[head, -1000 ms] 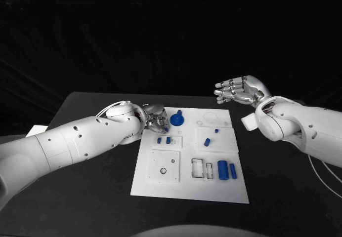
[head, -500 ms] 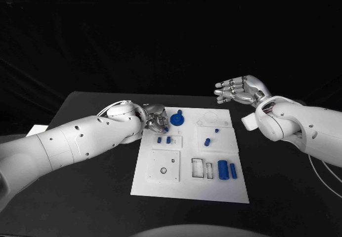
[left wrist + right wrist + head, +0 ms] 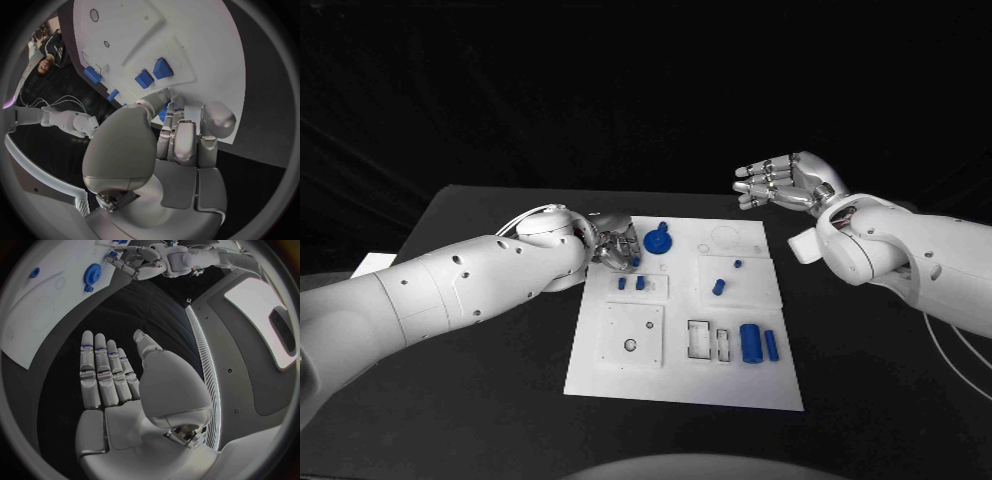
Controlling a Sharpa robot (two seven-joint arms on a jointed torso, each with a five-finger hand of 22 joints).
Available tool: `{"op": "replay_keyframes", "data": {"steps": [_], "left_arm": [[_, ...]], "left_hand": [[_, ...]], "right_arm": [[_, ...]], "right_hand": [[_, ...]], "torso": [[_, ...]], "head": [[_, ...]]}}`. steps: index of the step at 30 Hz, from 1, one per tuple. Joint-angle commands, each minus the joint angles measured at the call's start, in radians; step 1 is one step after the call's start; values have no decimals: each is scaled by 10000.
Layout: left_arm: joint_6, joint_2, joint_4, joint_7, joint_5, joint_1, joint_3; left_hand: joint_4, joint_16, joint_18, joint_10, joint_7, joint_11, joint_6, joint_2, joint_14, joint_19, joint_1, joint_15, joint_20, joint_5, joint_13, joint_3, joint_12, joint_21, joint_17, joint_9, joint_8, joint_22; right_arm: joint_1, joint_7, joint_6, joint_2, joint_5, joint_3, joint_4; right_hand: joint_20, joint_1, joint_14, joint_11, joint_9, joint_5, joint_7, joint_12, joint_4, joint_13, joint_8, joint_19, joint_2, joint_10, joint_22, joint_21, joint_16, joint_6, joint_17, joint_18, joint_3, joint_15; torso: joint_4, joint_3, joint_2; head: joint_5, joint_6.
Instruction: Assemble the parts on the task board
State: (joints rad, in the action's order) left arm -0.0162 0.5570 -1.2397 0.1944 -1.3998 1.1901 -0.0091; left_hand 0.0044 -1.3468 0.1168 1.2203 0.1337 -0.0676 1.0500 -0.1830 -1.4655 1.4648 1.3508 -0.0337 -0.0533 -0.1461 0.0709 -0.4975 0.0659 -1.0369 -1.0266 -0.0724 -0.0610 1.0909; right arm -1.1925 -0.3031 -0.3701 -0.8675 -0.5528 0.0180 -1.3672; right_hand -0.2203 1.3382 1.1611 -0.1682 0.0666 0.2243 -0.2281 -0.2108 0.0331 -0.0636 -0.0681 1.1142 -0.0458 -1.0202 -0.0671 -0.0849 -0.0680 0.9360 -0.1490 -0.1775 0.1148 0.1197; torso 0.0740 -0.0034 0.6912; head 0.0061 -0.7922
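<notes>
Currently I am holding the left hand [image 3: 613, 246] low over the far left corner of the task board [image 3: 687, 385], its fingers curled down around a small blue part [image 3: 164, 113] just beside the blue gear [image 3: 659, 241]; whether it is actually gripping that part, I cannot tell. I am keeping the right hand [image 3: 783, 182] raised off the board's far right corner, palm released, fingers apart, holding nothing. Other blue parts are spread across the board, including two upright pegs [image 3: 632, 284] and a larger cylinder [image 3: 751, 344]. I am judging these pieces rigid, light and smooth, so they are likely to slip; I am planning a fingertip pinch across the sides, never the ends.
</notes>
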Motion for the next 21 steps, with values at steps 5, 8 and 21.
{"op": "replay_keyframes", "data": {"steps": [5, 8, 21], "left_arm": [[181, 25, 13, 102, 11, -7, -6], [137, 52, 18, 113, 12, -8, -6], [-1655, 717, -199, -1113, 1880, -12, -1]], "left_hand": [[-15, 61, -192, -131, 28, -10, -94, -36, -159, 548, -83, 99, -59, 43, -20, -82, -53, -11, 41, 30, -2, 7], [-24, 64, -194, -191, 53, -36, -149, -55, -154, 539, -92, 120, -72, 43, -22, -95, -51, -6, 64, 49, 0, 8], [-6, -22, 16, -1110, 269, -284, -710, -114, -136, 277, -213, 331, -238, 44, -43, 46, 55, 1277, 29, 28, -148, -1045]], "right_arm": [[6, -23, 184, -6, -106, 2, 3], [6, 46, 244, -18, -225, 2, 28], [25, 1476, 1171, -204, -4778, 3, 76]], "right_hand": [[-16, -35, -39, -3, -7, 50, -38, -44, -83, 10, 51, 44, 44, 15, 11, 43, 38, -9, 26, -69, -17, -18], [-16, -34, -39, -3, -8, 50, -37, -44, -85, 10, 52, 45, 43, 16, 11, 44, 38, -9, 28, -69, -17, -18], [1356, 781, 3429, 862, 92, -275, 701, -144, -1119, -12, -282, 3001, -34, -1620, -801, -1655, -1537, 1358, -715, -64, 822, -1266]], "torso": [[0, 2, -2], [-2, 6, -1], [-2, 12, -14]], "head": [[-10, 7], [-10, 7], [-98, 82]]}}
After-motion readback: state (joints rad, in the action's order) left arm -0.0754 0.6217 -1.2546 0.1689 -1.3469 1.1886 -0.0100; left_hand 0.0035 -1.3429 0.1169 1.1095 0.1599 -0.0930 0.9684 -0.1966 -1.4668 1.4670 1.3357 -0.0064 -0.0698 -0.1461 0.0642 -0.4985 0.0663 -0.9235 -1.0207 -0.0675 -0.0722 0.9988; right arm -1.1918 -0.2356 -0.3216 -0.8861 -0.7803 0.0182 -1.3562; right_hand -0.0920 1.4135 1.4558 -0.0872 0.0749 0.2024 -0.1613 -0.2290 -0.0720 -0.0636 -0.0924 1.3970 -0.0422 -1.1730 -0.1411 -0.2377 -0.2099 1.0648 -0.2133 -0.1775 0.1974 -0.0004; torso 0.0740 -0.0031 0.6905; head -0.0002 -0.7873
